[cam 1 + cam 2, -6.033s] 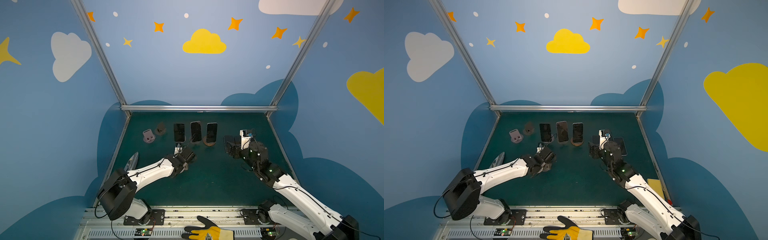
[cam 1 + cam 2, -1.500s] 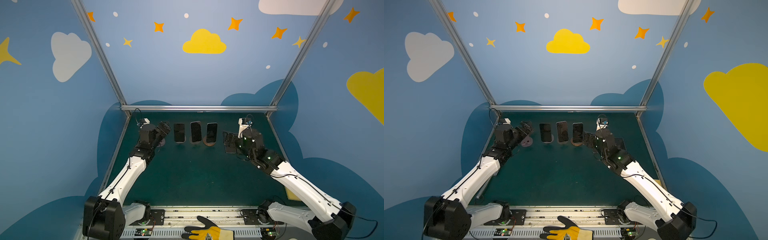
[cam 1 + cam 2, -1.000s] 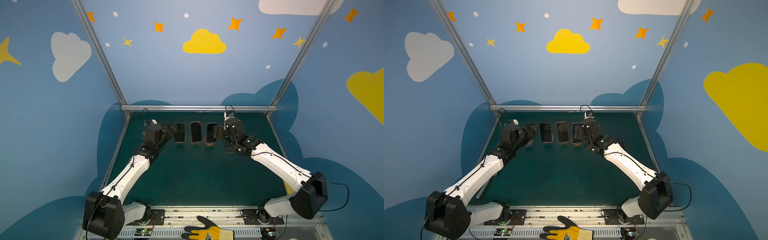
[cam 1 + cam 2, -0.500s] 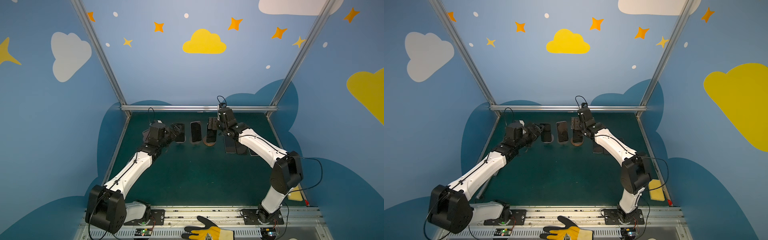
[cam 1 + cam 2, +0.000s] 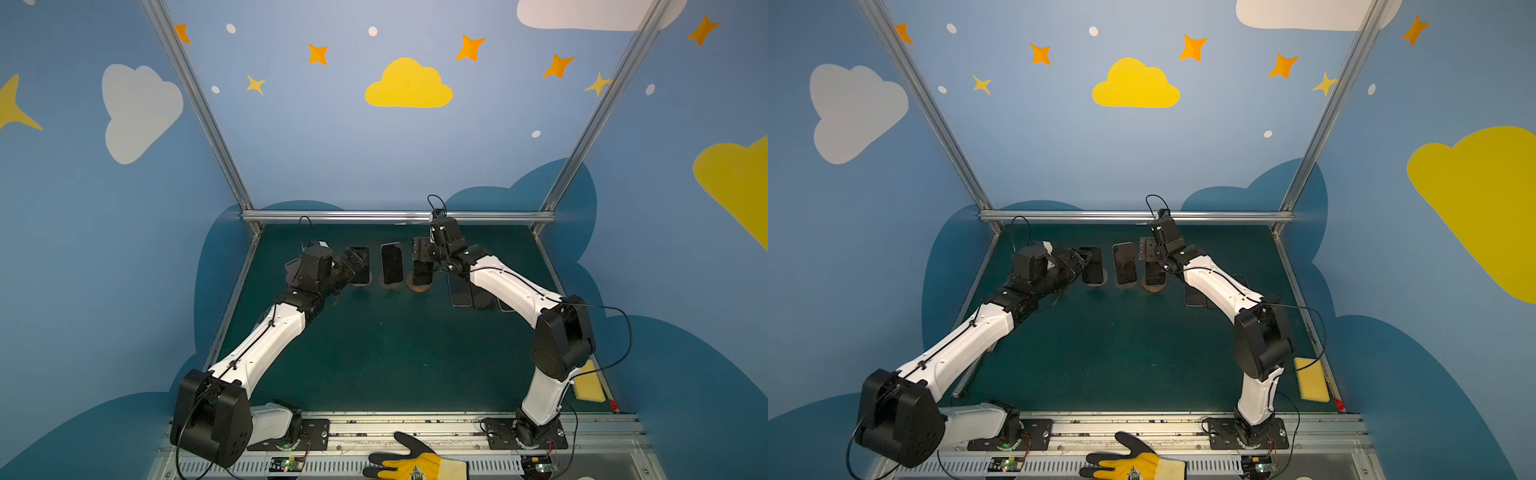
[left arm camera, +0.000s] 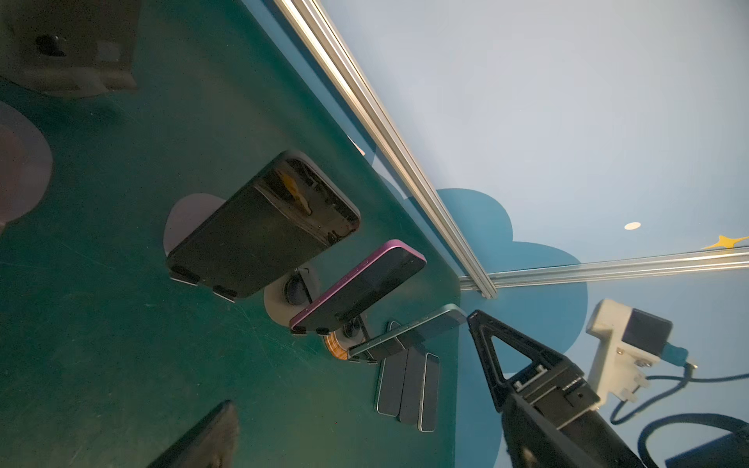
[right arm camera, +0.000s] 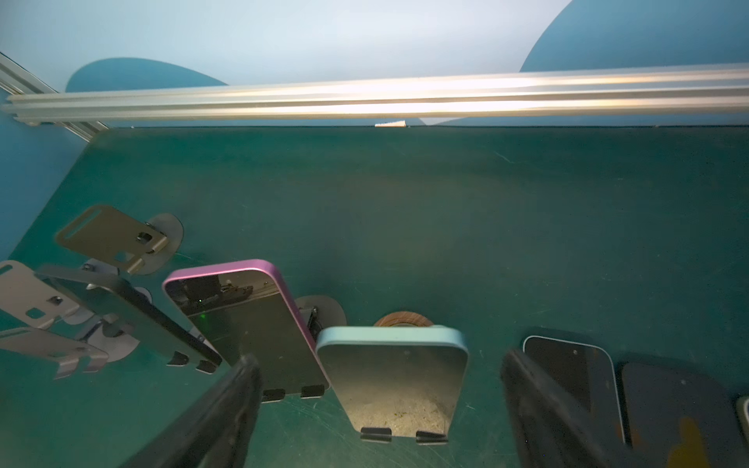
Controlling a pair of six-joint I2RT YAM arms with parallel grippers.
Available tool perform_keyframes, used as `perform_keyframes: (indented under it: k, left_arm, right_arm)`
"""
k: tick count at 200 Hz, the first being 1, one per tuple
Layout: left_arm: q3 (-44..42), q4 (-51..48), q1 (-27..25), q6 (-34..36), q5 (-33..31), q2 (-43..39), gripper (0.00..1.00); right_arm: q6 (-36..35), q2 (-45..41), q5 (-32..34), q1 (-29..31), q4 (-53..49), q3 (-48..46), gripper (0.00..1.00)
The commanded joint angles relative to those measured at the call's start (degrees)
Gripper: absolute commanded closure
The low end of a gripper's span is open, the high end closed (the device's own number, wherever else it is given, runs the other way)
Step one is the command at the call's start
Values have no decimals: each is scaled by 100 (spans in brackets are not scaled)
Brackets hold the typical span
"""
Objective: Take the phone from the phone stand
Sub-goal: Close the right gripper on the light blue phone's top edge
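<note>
The teal phone (image 7: 391, 381) is propped on its stand (image 7: 403, 320), long axis upright and leaning back, framed squarely between the wide-open, empty fingers (image 7: 219, 405) of the right gripper (image 5: 422, 257) — the left gripper (image 5: 353, 261), likewise spread and empty, is set by the dark phone (image 6: 263, 239)

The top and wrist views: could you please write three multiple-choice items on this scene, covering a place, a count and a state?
1. Where in the row of standing phones is the right tool? A left end; B middle; C right end.
2. How many phones stand propped up? A two; B three; C five.
3. How is the right tool? A open; B shut on a phone; C shut empty.
Key: C, its fingers flank the teal-edged phone, last on the right in both top views; B, the dark phone, purple-edged phone and teal-edged phone; A, gaps show either side of it.
</note>
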Motion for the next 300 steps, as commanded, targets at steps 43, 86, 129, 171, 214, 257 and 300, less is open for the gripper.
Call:
perform_keyframes:
  k: [43,86,129,171,214,257,300]
  left_arm:
    - [65,116,-19,-44,235,-34,0]
    - [65,116,-31,-8,211,-23,0]
    - [65,116,-32,10,188,-2,0]
    - [65,118,-20,-6,216,21,0]
    - [65,116,-30,10,192,29,0]
    - [65,163,-30,-8,252,29,0]
    - [47,187,-31,0,254,25,0]
  right_arm:
    - [84,263,60,23,97,80,8]
    - [212,379,131,54,356,-40,9]
    - [332,424,405,85,506,-162,11]
    - [307,463,446,85,617,-247,13]
    - [362,526,441,94,669,-262,18]
    - [341,558,490,85,654,-255,20]
    - [363,580,461,85,662,-277,21]
